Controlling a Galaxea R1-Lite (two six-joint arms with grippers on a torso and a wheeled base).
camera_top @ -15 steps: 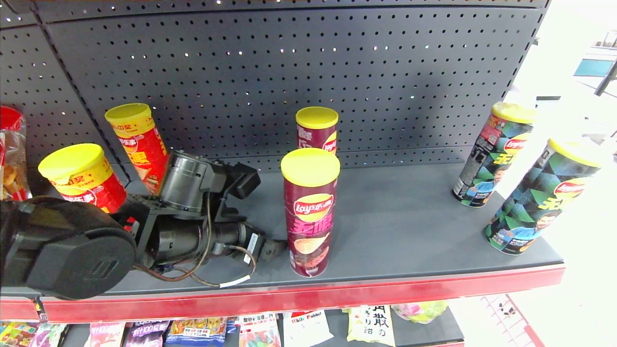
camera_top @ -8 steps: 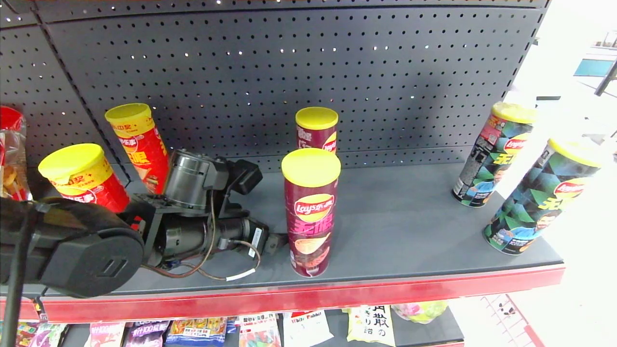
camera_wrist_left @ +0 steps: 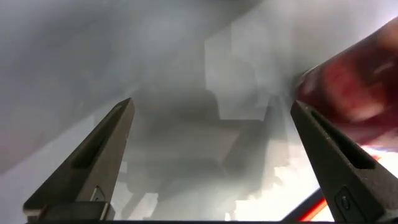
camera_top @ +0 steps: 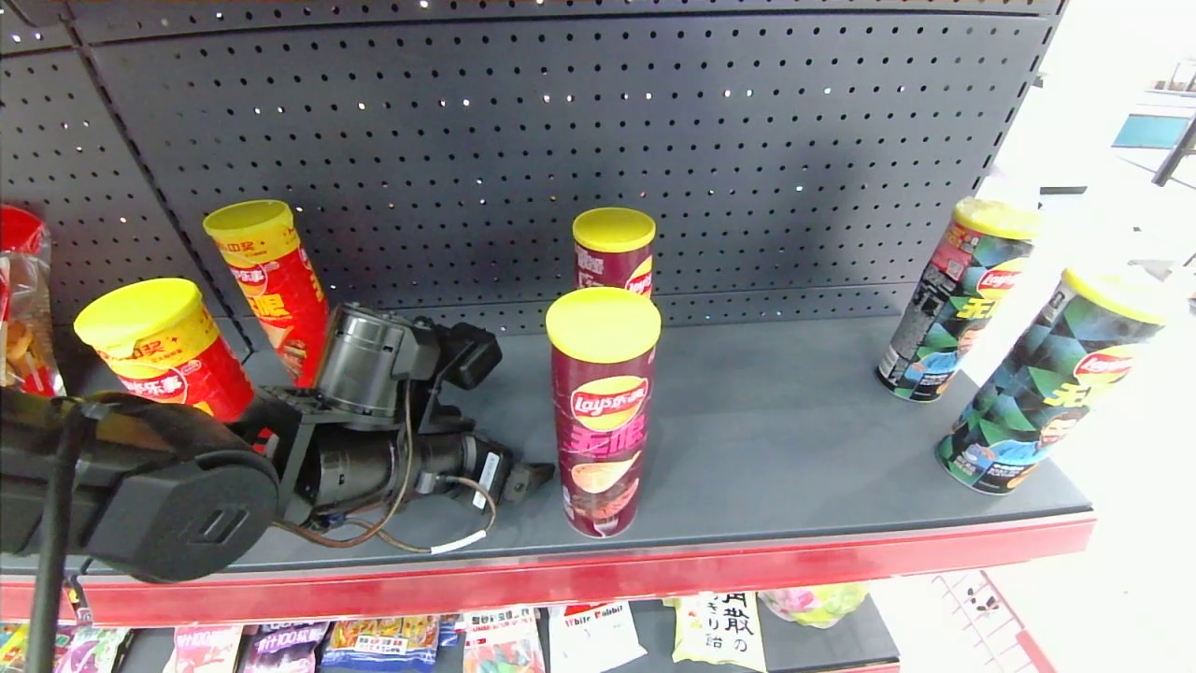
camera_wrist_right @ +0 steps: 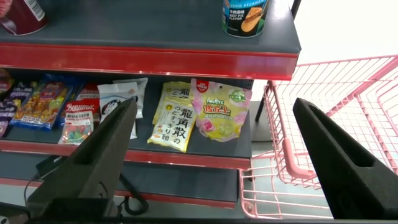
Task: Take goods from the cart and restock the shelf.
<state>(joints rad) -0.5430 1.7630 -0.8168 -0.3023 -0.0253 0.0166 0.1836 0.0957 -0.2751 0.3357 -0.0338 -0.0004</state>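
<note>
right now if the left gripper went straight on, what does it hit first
Likely the front maroon can, low on its side; it sits off-centre, so maybe just a graze.

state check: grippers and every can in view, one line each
front maroon can: upright on the shelf, lid on, not gripped
rear maroon can: upright, lid on
rear red can: standing, lid on
front red can: standing, lid on
rear patterned can: standing, lid on
front patterned can: standing, lid on
left gripper: open, empty, beside front maroon can
right gripper: open, empty
</note>
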